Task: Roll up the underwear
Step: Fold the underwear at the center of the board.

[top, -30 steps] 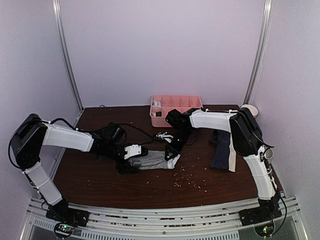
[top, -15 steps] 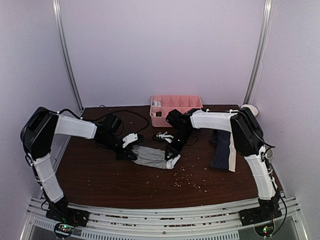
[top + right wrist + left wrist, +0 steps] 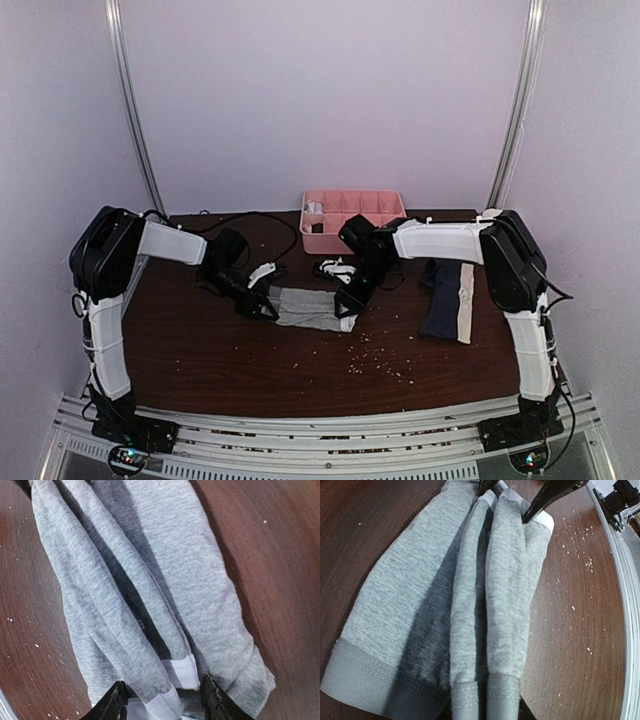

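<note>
Behind a scatter of pale crumbs (image 3: 375, 350) on the dark wooden bench (image 3: 230, 365), the grey boxer briefs (image 3: 310, 308) are lying mid-bench, their soft marled knit gathered into long lengthwise ridges. The left pincer (image 3: 266, 308) is clenching their stitched hem end. The right pincer (image 3: 346, 303) is standing released, its fingers straddling the white-edged end it was pinching a second ago. The navy boxer briefs (image 3: 440, 300), cream-banded, are lying to the right, with the pink compartment tray (image 3: 335, 241) beyond.

No lettering legible anywhere — grey underwear (image 3: 505, 580) shows plain knit.
</note>
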